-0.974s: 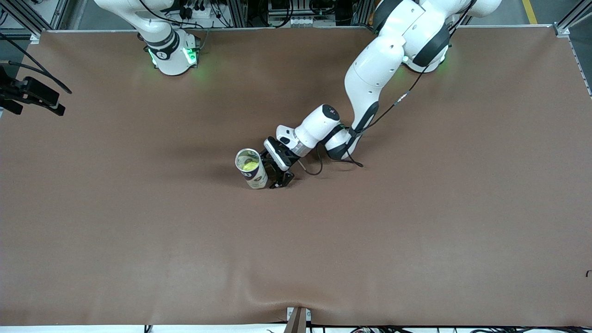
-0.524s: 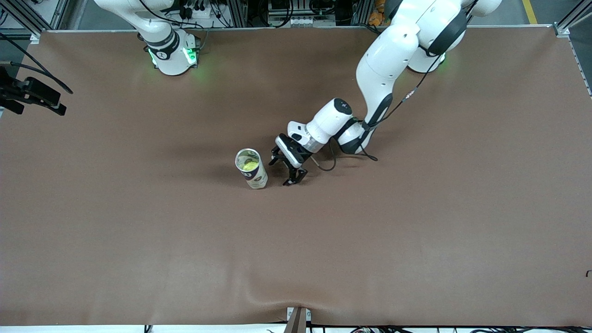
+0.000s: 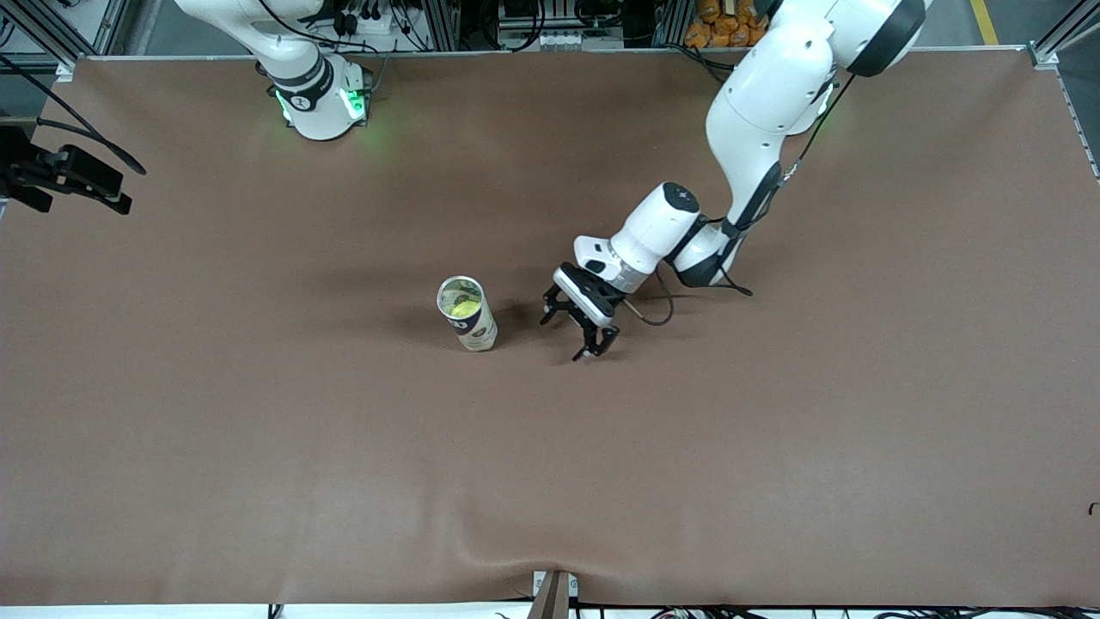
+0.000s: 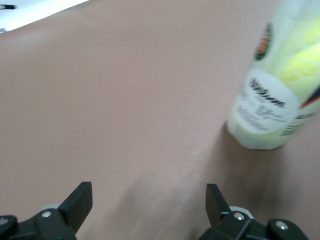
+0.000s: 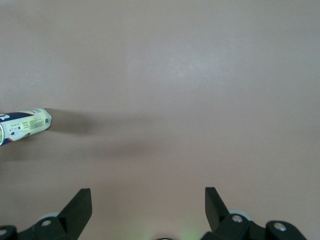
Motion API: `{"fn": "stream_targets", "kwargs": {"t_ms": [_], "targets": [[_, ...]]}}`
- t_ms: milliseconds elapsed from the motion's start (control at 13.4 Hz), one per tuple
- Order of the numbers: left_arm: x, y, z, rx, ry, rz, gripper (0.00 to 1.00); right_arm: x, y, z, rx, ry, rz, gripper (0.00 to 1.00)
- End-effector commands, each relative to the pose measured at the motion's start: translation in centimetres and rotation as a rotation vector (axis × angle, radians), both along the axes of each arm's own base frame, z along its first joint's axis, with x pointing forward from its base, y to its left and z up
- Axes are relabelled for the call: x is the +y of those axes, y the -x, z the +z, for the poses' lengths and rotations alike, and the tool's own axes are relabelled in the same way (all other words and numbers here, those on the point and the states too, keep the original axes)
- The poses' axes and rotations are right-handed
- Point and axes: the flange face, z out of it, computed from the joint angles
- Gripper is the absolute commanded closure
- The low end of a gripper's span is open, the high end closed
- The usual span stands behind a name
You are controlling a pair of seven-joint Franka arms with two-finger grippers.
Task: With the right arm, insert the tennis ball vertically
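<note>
A tennis ball can (image 3: 467, 313) stands upright near the middle of the brown worktop (image 3: 258, 430), well away from all four edges, its mouth open to the top. Inside it shows a yellow-green tennis ball (image 3: 465, 306), lying below the rim; how deep it sits is hard to judge from the front view. The left gripper (image 3: 576, 331) is low over the worktop just beside the can, toward the left arm's end, its two black fingers spread wide with nothing between them and clear of the can. In the left wrist view the left gripper (image 4: 148, 202) has both fingertips apart over bare brown surface, and the can (image 4: 276, 95) stands ahead of them, its white label and yellow-green contents blurred. The left arm (image 3: 756, 120) reaches down from its base at the edge where the robots stand. The right arm (image 3: 292, 60) waits at its base near the corner at its own end of that edge. The right gripper (image 5: 148, 202) is seen in its own wrist view and at the left edge of the front view, fingers wide and empty, high over bare worktop with the can (image 5: 24, 126) off to one side.
</note>
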Motion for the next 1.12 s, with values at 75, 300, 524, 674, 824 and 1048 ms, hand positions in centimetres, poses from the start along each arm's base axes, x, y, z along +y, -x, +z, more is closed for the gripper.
{"fn": "stream_targets", "kwargs": {"t_ms": [75,300,524,674,824,1048], "targets": [[2.8,-0.8,3.9,0.067,-0.093,0.039,0.00,-0.4,1.3,0.0,-0.022,0.012,0.002,0.00],[5.5,-2.5,4.8,0.084,-0.120,0.082,0.00,-0.2,1.4,0.0,-0.023,0.012,0.005,0.00],[10.1,-4.9,6.8,0.110,-0.174,0.146,0.00,-0.5,1.5,0.0,-0.022,0.012,0.001,0.00],[12.7,-6.8,7.8,0.127,-0.197,0.191,0.00,-0.4,1.5,0.0,-0.023,0.012,0.001,0.00],[15.6,-8.4,8.6,0.135,-0.203,0.243,0.00,-0.2,1.4,0.0,-0.023,0.012,0.004,0.00],[18.7,-9.9,11.9,0.176,-0.260,0.293,0.00,-0.2,1.4,0.0,-0.025,0.012,0.005,0.00]]}}
